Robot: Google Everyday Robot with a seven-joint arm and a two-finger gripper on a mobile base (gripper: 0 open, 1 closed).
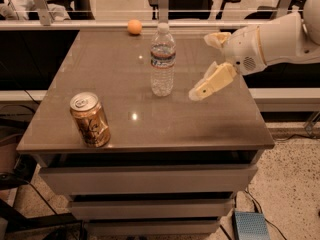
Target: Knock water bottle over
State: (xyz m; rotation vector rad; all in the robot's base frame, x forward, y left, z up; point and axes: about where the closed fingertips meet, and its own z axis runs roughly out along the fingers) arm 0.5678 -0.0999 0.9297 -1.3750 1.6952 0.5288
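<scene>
The water bottle [163, 59] stands upright on the brown table top [150, 119], toward the back middle. It is clear and ribbed, with a white cap and a white-blue-red label band. My gripper [200, 66] hangs over the table just to the right of the bottle, at about mid-bottle height. It is open, with one finger [215, 80] reaching forward-left and the other [216, 38] farther back. A small gap separates it from the bottle. It holds nothing.
A gold soda can [90, 120] stands at the front left of the table. An orange ball [134, 27] lies at the back edge, left of the bottle. A rail and office chairs are behind. A blue box [249, 226] lies on the floor at the right.
</scene>
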